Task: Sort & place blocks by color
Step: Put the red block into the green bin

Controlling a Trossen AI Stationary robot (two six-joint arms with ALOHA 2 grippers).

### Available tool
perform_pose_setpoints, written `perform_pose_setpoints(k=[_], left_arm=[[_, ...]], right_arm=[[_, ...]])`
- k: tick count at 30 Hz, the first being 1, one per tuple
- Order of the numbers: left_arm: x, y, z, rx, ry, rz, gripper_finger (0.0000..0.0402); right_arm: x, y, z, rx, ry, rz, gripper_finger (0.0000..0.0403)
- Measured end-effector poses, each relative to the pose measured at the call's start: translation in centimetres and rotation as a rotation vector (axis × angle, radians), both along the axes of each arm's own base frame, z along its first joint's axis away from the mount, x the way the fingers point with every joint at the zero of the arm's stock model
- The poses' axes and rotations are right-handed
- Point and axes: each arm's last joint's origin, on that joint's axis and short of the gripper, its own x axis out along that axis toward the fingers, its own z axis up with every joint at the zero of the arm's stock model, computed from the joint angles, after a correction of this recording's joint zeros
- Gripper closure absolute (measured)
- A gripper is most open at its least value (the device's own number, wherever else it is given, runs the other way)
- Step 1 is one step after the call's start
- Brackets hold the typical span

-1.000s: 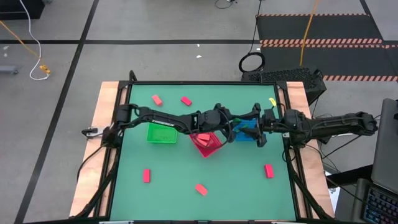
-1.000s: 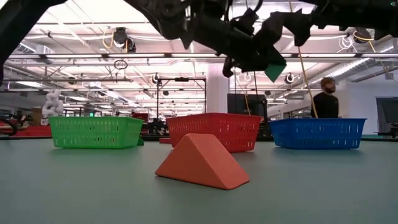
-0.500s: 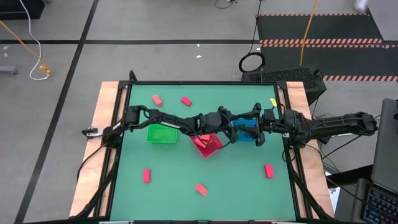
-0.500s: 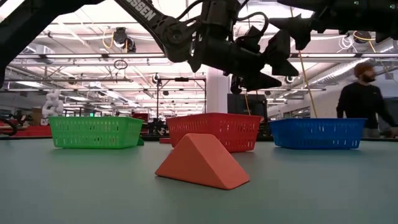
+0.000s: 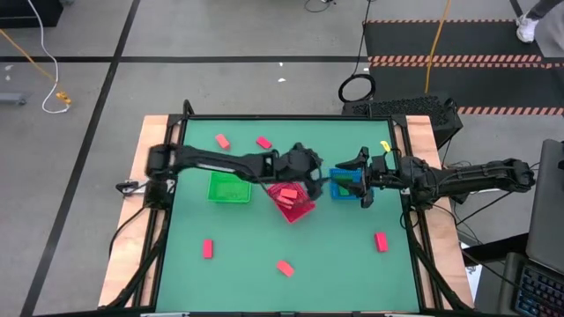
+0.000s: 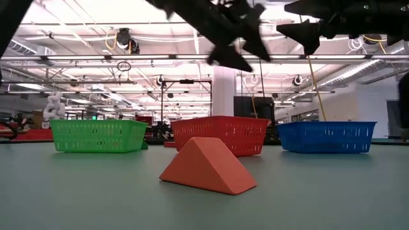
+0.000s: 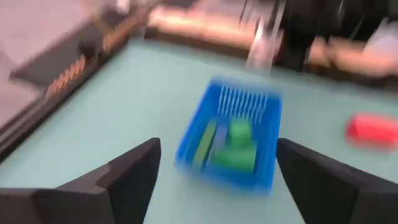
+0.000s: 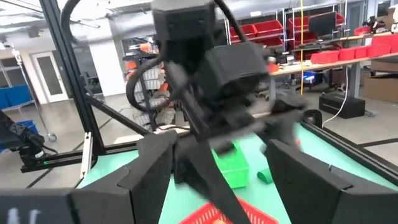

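Three mesh baskets sit in a row across the middle of the green bench (image 5: 264,238), and the red basket (image 5: 292,200) in the centre serves as the landmark here. The green basket (image 5: 228,187) lies to its left and the blue basket (image 5: 346,184) to its right. The left claw (image 5: 310,179) hangs above the bench just beyond the red basket's far edge, between it and the blue basket; its fingers (image 7: 134,171) are spread apart with nothing between them, and past them the left wrist view shows green blocks (image 7: 236,146) lying inside the blue basket. The right claw (image 5: 351,169) hovers over the blue basket, right of the red one, its fingers likewise parted and empty. Loose red and pink blocks lie scattered around: two (image 5: 222,140) (image 5: 263,143) beyond the red basket toward the far edge of the bench, one (image 5: 208,249) near and to its left, one (image 5: 285,267) nearly straight in front of it, and one (image 5: 381,241) near and to its right. In the low view the block in front shows as an orange-pink wedge (image 6: 208,166) lying on the bench before the red basket.
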Motion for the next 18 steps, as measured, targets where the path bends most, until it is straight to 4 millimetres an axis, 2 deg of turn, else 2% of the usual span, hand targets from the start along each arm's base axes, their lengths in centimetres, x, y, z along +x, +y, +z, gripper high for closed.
perform_pose_setpoints(k=[6, 10, 14, 18], left_arm=[[-5.6, -1.7, 3.0, -0.073, 0.289, 0.048, 0.0141], [-8.5, -4.2, 3.5, -0.085, 0.469, 0.017, 0.0165], [-9.8, -7.3, 3.8, -0.101, 0.516, -0.016, 0.0174], [-10.4, -10.5, 3.5, -0.075, 0.507, -0.044, 0.0174]], right_arm=[[0.0, 0.0, 0.0, 0.000, 0.001, 0.002, 0.0149], [0.0, 0.2, -0.2, 0.049, 0.015, 0.088, 0.0149], [0.2, 0.5, -0.4, 0.069, 0.037, 0.189, 0.0149], [0.6, 0.5, -0.8, 0.073, 0.062, 0.175, 0.0149]])
